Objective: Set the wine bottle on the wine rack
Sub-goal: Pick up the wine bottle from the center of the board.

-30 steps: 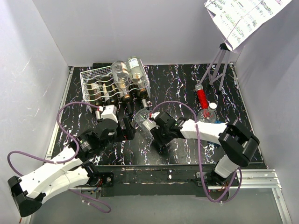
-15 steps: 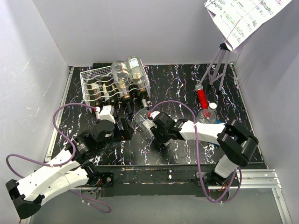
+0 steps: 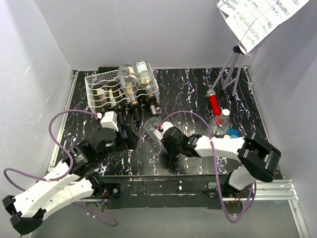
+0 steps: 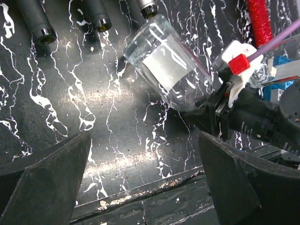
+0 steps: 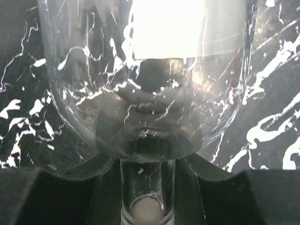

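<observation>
Plain pale walls [image 3: 148, 29] close in a black table [image 3: 188, 94] veined with white, and a sheet of paper [image 3: 257, 17] hangs on a thin tripod [image 3: 230, 69] in the far right corner. Beyond the left gripper [image 3: 130, 136] stands the wine rack [image 3: 94, 82], a white wire frame with wavy rows. Two clear bottles [image 3: 128, 79] lie along its top and dark bottles [image 4: 35, 21] fill the cradles below, their necks pointing out toward the open jaws. Those jaws stand wide apart with only bare table between them. Well out past the right gripper [image 3: 161, 136], on its far right side, lie a red cylinder [image 3: 214, 104], a small clear plastic bottle [image 3: 219, 124] with a white cap and a blue block [image 3: 233, 133]. A purple cable [image 3: 190, 115] arcs over the right arm. The wine bottle [image 4: 164, 70] sits between the two grippers, its neck set between the right jaws, which are closed in on it from both sides. Its body slants away from them toward the rack, base end farthest out, ending just short of the dark necks. It is clear glass with a rounded shoulder, a narrow neck and a white label [image 4: 166, 68] on its side. The marbled surface shows through it.
</observation>
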Controlling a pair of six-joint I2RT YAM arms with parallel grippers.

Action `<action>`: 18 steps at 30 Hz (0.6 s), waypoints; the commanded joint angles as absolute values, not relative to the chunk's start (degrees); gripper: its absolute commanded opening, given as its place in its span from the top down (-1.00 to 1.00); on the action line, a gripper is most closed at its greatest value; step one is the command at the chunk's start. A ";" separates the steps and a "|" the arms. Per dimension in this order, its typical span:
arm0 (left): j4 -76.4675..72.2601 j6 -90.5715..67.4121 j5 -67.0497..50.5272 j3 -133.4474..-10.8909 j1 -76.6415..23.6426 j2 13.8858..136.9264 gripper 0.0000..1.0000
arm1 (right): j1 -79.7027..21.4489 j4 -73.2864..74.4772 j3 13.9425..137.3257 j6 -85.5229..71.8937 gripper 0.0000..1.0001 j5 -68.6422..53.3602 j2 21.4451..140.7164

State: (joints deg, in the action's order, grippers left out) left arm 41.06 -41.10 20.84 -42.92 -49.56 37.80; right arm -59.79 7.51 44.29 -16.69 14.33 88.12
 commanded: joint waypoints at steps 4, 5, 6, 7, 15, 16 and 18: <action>43.68 -37.62 23.12 -46.85 -49.22 33.49 -0.96 | -63.63 8.17 44.30 -19.86 0.97 23.55 79.02; 43.94 -37.36 23.20 -46.93 -49.22 32.96 -0.96 | -64.07 8.00 44.30 -20.12 0.97 25.12 78.49; 44.29 -37.27 23.29 -46.93 -49.22 32.61 -0.96 | -64.33 7.91 44.30 -20.47 0.97 25.57 78.05; 44.56 -37.27 23.29 -47.02 -49.22 32.17 -0.96 | -64.60 7.82 44.21 -20.48 0.97 25.75 77.61; 46.14 -37.27 24.52 -48.34 -49.22 29.71 -0.96 | -67.85 8.96 46.14 -20.83 0.97 30.84 73.39; 45.97 -37.09 24.61 -48.60 -49.22 29.53 -0.96 | -68.37 9.31 46.49 -20.83 0.97 31.37 72.43; 45.62 -36.39 24.87 -49.39 -49.22 29.36 -0.96 | -68.99 10.10 47.37 -20.83 0.97 31.90 70.76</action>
State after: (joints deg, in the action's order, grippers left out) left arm 45.47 -37.93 22.87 -46.37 -49.56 30.11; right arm -67.44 18.37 42.48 -19.70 24.21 77.56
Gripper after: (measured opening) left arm 0.981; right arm 0.442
